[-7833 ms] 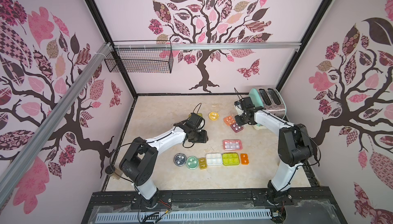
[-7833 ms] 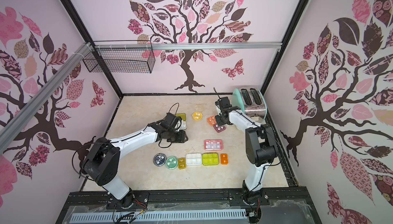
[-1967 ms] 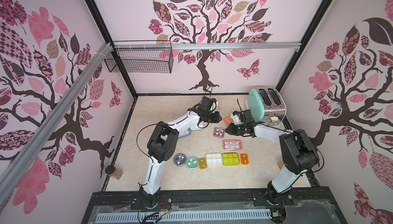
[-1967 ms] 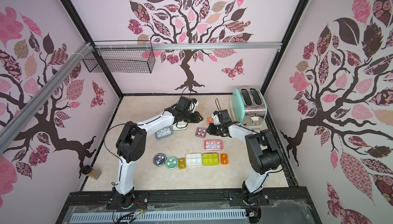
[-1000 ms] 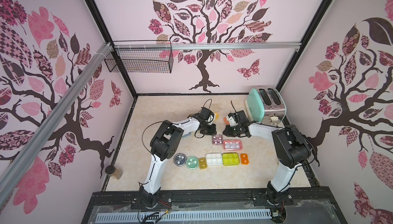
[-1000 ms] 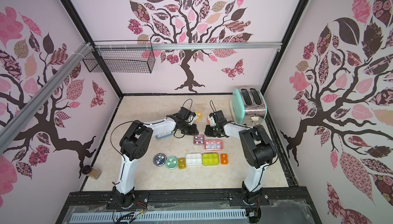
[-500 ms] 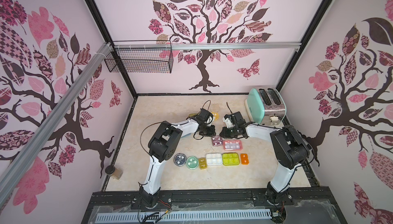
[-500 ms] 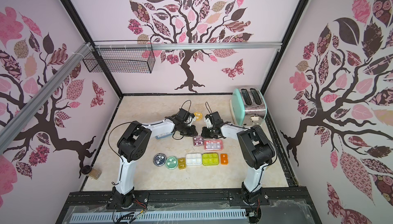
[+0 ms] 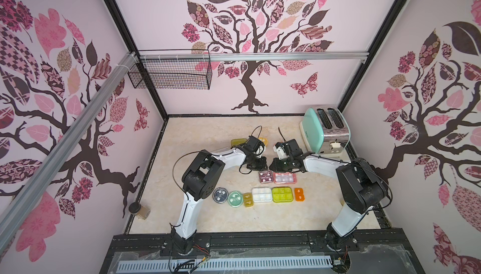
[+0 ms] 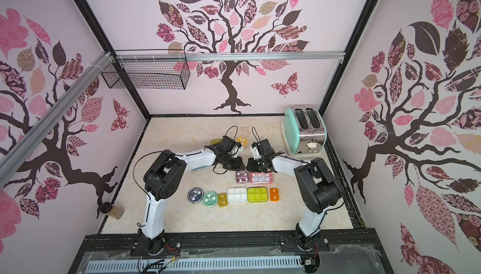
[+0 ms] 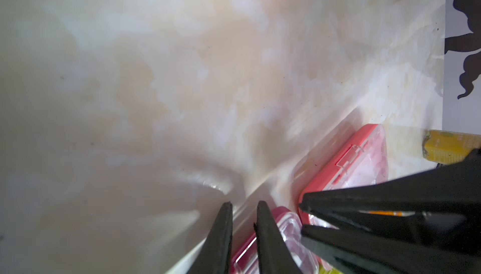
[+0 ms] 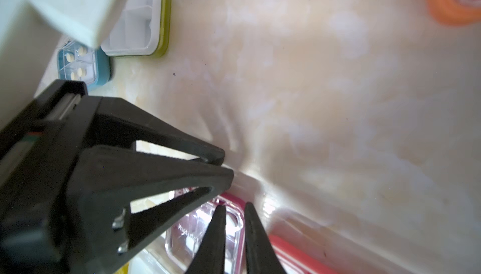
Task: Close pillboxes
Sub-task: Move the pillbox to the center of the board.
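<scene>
**Item:** maroon pillbox (image 9: 265, 176), square, clear lid, white pills inside.

**Location:** mid-table, just beside the left end of the pink pillbox (image 9: 285, 178). Both lie just beyond the near row (image 9: 261, 195) of six cases: navy, green, amber, white, lime and orange.

**Change:** two seconds earlier this case lay farther back, apart from the pink one, at the right gripper's tips. It has since been drawn nearer and parked alongside it. Both arms have come in together over its far edge.

**Bearing on task:** the lid lies flat, so it is judged closed and filed with the finished cases. The latch cannot be confirmed. Cases still at the far side are an olive-rimmed case (image 9: 238, 142), a yellow round case (image 9: 262, 141) and a blue pillbox (image 12: 78, 64). Whether their lids are down cannot be told.

**Tools:**
- Left gripper (image 11: 243, 206): a narrow slit between the fingers with nothing in it. Whether they are fully pressed together cannot be told.
- Right gripper (image 12: 234, 206): fingers slightly apart and empty, tips over the maroon lid. Contact with the lid cannot be told.

**Markings:** embossed script on the maroon lid, too blurred to read. No brand is legible on the toaster (image 9: 324, 129).
</scene>
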`<state>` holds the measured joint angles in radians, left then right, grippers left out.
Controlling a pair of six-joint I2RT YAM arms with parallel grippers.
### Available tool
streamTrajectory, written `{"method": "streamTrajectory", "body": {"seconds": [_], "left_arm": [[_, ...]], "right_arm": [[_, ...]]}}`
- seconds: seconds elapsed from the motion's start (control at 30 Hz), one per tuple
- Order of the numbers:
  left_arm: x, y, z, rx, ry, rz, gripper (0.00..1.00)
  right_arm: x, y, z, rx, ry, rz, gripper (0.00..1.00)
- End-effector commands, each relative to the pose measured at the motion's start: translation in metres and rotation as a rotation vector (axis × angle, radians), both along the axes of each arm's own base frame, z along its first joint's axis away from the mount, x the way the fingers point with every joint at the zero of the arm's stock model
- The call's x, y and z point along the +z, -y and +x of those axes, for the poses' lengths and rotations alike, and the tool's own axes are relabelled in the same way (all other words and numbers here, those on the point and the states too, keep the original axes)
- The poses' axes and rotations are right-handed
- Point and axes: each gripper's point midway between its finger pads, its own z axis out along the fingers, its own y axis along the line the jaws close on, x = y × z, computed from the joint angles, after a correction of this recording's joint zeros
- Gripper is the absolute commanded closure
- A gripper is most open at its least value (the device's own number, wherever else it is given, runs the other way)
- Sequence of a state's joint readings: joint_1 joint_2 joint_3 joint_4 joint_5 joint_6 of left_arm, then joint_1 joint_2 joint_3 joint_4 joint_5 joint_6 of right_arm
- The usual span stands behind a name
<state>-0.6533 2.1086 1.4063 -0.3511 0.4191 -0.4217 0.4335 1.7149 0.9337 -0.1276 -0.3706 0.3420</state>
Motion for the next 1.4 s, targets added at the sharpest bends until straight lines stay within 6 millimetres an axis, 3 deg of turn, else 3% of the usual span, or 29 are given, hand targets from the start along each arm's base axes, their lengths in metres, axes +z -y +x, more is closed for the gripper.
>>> {"method": "streamTrajectory", "body": {"seconds": [0.0,0.17,0.27,0.4,0.53,0.67,0.8,1.03,1.23,1.37], "left_arm": [[0.020,-0.008,-0.001,0.013,0.021,0.009,0.78],[0.096,-0.029,0.012,0.057,0.172,-0.003,0.68],[0.135,-0.062,0.015,0.134,0.268,0.056,0.63],[0.155,-0.122,0.013,0.281,0.311,0.109,0.59],[0.152,-0.182,0.003,0.450,0.249,0.107,0.55],[0.141,-0.221,-0.020,0.566,0.205,0.116,0.52],[0.117,-0.253,-0.030,0.695,0.164,0.114,0.45],[0.094,-0.282,-0.029,0.803,0.171,0.192,0.31],[0.072,-0.287,-0.014,0.845,0.135,0.157,0.28],[0.060,-0.295,-0.006,0.857,0.116,0.201,0.35]], "right_arm": [[0.019,-0.001,0.003,-0.010,0.039,0.001,0.79],[0.040,0.004,0.007,-0.016,0.090,-0.017,0.72],[0.047,0.004,0.005,-0.019,0.103,-0.005,0.68],[0.055,0.002,0.002,-0.014,0.115,0.018,0.65],[0.066,0.001,0.003,-0.020,0.144,0.016,0.58],[0.075,0.005,0.000,-0.037,0.185,-0.022,0.45],[0.082,0.005,-0.005,-0.056,0.203,0.012,0.40],[0.084,0.012,-0.015,-0.051,0.200,-0.009,0.15],[0.068,0.013,-0.025,-0.019,0.161,-0.023,0.11],[0.059,0.010,-0.028,0.007,0.140,-0.022,0.10]]}}
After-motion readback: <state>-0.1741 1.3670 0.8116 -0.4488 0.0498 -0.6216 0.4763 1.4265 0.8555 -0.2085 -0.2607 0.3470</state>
